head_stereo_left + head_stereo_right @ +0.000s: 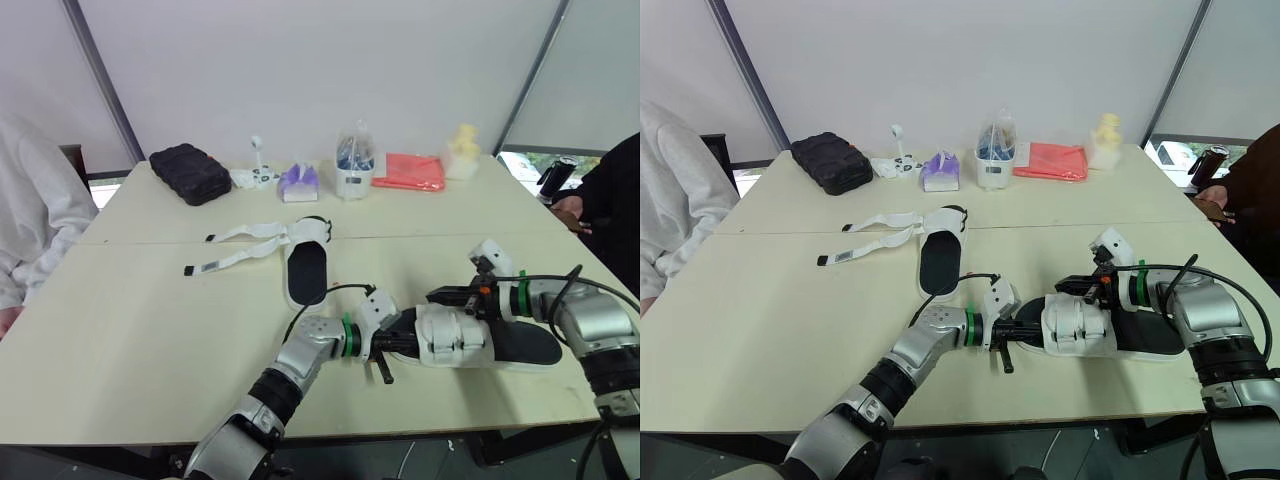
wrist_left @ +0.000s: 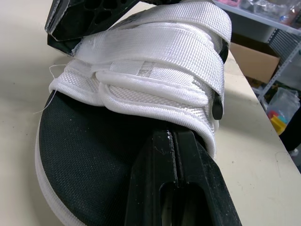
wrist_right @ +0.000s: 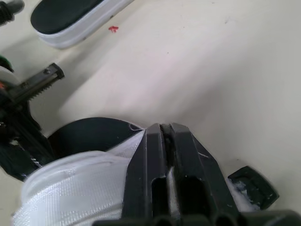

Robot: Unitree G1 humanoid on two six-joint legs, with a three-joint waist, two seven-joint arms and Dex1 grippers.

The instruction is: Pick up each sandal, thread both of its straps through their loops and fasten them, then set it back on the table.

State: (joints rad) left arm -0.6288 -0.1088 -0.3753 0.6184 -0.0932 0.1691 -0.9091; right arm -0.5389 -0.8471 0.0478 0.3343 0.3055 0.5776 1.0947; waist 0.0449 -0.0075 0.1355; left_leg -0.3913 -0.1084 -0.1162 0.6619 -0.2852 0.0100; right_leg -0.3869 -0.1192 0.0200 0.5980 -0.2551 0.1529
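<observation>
Right gripper (image 3: 165, 128) jaws pinched shut on a strap (image 3: 70, 188); left gripper (image 2: 172, 137) jaws closed at the toe (grip on fabric unclear). Sandal (image 1: 525, 345) lies on table (image 1: 140, 330), near edge. Advise: pull strap taut, press flat before release.

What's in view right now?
White-strapped sandal with black footbed: one, near edge, between the claws.
Matching sandal with loose straps: one, table centre.
Black textured pouch: one, far left.
Small white gadget: one, beside pouch.
Purple-white packet: one, far middle.
Clear bag with blue contents: one, far middle.
Red flat plastic bag: one, far right.
Pale yellow object: one, far right.
People: two, white sleeve left, dark sleeve right.
Left claw: one, black, near sandal's left end.
Right claw: one, black, shut on its strap.
</observation>
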